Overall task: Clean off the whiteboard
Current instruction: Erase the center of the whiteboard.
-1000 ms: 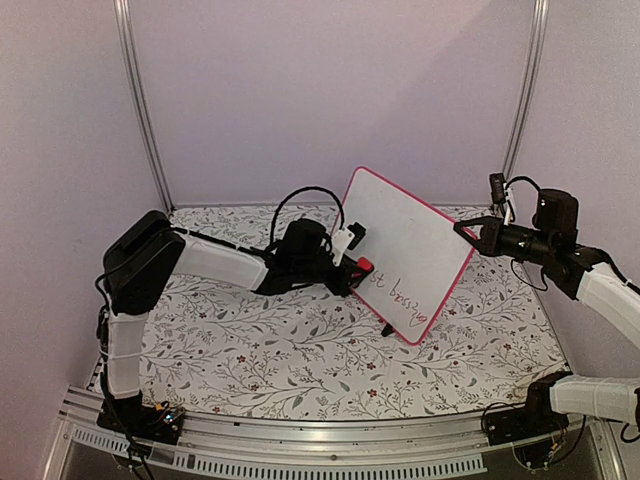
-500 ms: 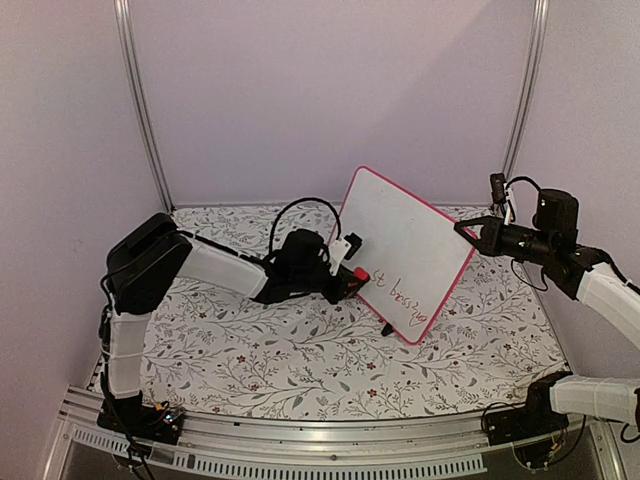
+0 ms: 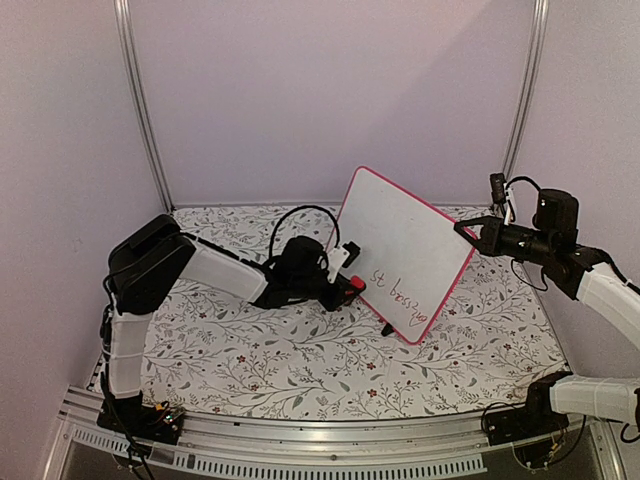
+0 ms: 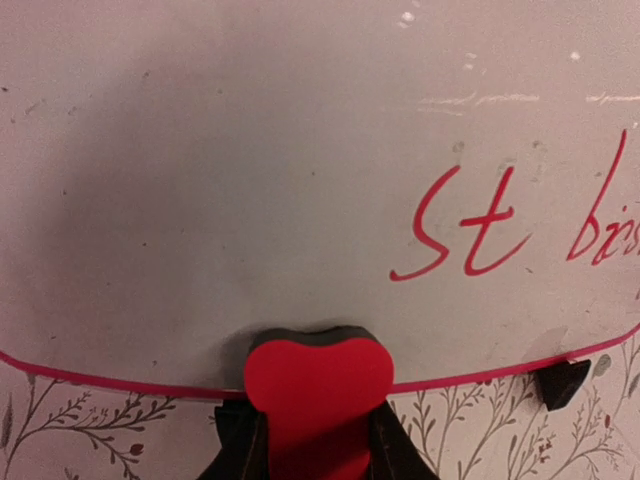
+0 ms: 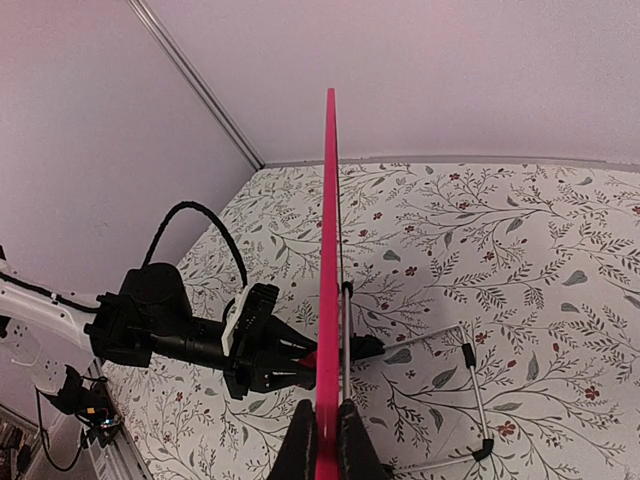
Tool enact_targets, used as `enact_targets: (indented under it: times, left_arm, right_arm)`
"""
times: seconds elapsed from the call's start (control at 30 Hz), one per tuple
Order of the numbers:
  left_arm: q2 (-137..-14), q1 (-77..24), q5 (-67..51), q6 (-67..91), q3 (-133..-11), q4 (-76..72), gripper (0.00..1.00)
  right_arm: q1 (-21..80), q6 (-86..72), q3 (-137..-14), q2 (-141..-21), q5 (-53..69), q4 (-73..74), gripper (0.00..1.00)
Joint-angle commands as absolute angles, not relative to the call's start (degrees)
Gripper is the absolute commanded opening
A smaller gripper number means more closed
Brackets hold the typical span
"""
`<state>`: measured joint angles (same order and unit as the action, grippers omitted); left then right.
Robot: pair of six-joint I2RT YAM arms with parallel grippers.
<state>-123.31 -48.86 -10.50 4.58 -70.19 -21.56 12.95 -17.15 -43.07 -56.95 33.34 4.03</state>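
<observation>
Now, left arm [image 3: 200, 265]: reaches from the near-left base across the floral table cover [image 3: 250, 360] towards the middle, with a black cable [image 3: 290, 215] looping above its wrist.
left gripper [image 3: 347, 284] [image 4: 315, 440]: fingers closed narrowly on the red eraser, one black finger on each side of it in the wrist view.
red eraser [image 3: 354, 283] [image 4: 318, 385]: held at the lower edge of the board; its dark pad looks pressed to the white surface just above the red frame.
whiteboard [image 3: 405, 240] [image 4: 250, 150] [image 5: 328, 250]: stands tilted just right of the table's centre, between the two grippers, its face turned towards the left arm.
red handwriting [image 3: 400, 297] [image 4: 470, 225]: sits low on the board, to the right of the eraser and apart from it; the rest of the face is blank, with faint smudges.
black foot [image 3: 386, 329] [image 4: 560, 383]: under the frame, resting on the cover.
right gripper [image 3: 468, 232] [image 5: 322, 430]: fingers pinched tight on the board's right edge, one finger on each face of the thin frame.
</observation>
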Motion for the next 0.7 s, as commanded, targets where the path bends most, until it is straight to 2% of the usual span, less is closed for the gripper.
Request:
enact_targets:
  times: [0.0, 0.67]
  left_arm:
    - [-122.15, -51.53, -10.48, 3.39, -71.19, -19.41, 0.00]
    - [-120.69, -52.12, -9.52, 1.16, -76.58, -17.23, 0.00]
  right_arm:
    - [14.55, -14.52, -41.04, -57.31, 40.68, 9.05, 0.00]
    - [14.57, -14.59, -41.22, -57.57, 40.85, 9.10, 0.00]
